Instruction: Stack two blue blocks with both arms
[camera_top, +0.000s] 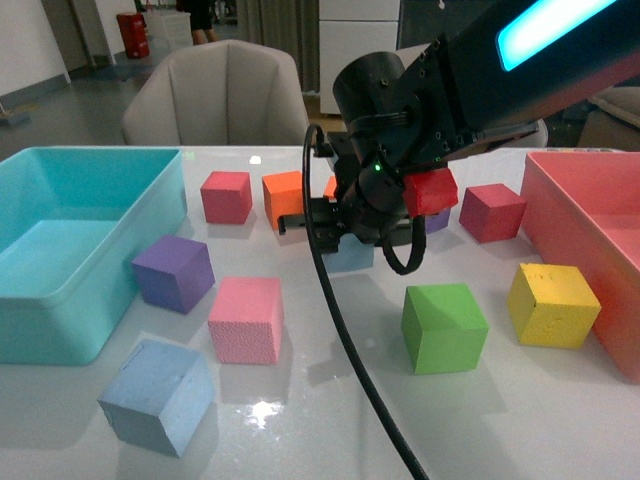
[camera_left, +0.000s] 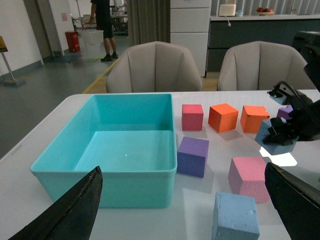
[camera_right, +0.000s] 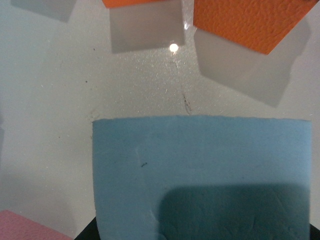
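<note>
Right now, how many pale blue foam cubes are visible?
2. One pale blue foam cube near the front edge beside the turquoise plastic bin; a second blue cube mid-table beneath the right arm. Others may be hidden.

The front view looks from the robot's body forward and down across the bench (camera_top: 330, 430) toward a chair (camera_top: 215, 95), with the right arm (camera_top: 440, 90) close and filling its upper right. The left wrist view sits low and further back, facing almost level across the same bench. Both take in the turquoise bin (camera_top: 60, 320), purple cube (camera_top: 175, 272) and orange cubes (camera_top: 283, 197). The right wrist view looks steeply down, very near a blue block (camera_right: 200, 165), sharing those orange cubes
</note>
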